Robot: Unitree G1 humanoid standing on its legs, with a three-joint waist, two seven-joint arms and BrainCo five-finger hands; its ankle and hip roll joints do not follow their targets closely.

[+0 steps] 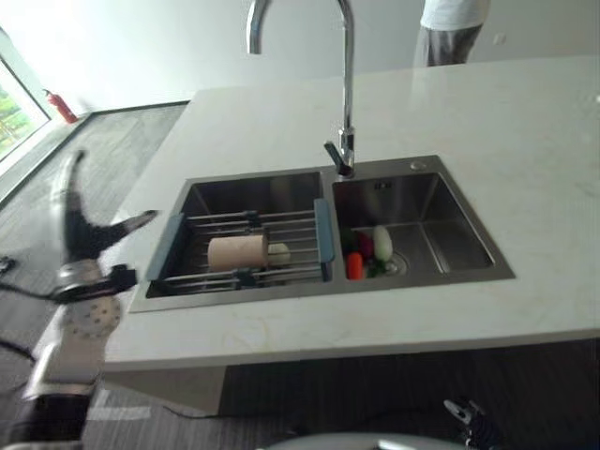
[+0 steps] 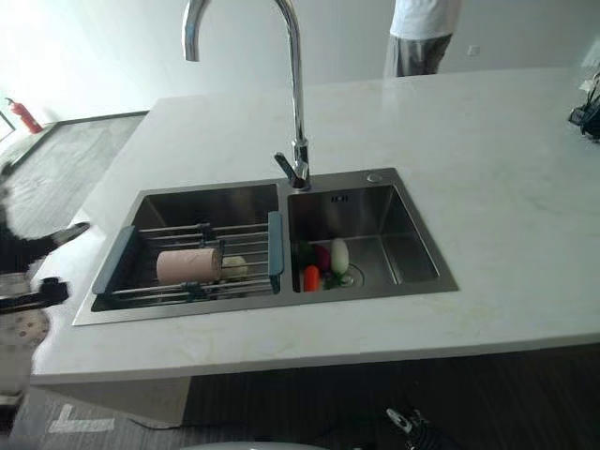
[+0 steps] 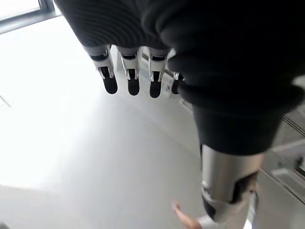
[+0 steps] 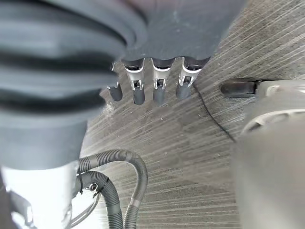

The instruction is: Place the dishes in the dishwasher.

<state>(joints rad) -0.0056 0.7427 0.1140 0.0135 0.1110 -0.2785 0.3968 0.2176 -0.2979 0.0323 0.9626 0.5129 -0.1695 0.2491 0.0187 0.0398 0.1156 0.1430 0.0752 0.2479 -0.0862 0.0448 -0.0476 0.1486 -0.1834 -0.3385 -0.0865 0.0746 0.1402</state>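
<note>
Two basins, sink [image 1: 469, 246] | left hand [image 1: 82, 225] open | no legible writing

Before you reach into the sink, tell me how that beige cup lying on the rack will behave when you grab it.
The cup lies on its side along the rack bars, so a nudge would probably roll it across them. It looks rigid and smooth, perhaps slippery. The left hand is open beside the counter and holds nothing.

I stand at a kitchen island — a white stone counter [image 1: 487, 141] with a steel double sink [image 2: 394, 202] and a tall curved tap [image 2: 295, 94]. A drying rack [image 1: 281, 225] spans the left basin — vegetables [image 2: 323, 262] lie in the right.
</note>
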